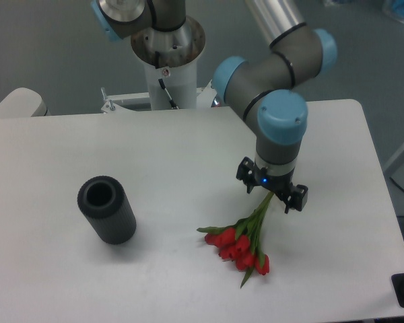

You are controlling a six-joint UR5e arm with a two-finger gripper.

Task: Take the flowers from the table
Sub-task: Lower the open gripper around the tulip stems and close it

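- Gripper point(272, 193) sits at the stem end of the flowers point(241, 243), right of centre on the table point(155, 148), toward the near edge.
- Stems run up under the gripper body; fingers point(296, 196) are open above the stems, nothing is held yet.
- Red heads and leaves lie on the tabletop.
- Risk: thin smooth stems, hold would be at the very end, so the bunch may slide out or pivot down when lifted.
- Risk: only some stems caught; the rest could pull loose from the bunch and drop back.
- Risk: heavy heads far from the hold, so swing or droop on a fast move.
- Risk: squeezing too hard crushes the stems.
- Black ribbed cylinder point(108, 209) lies well apart on the left, near side; unlikely to get hit unless the arm swings left.
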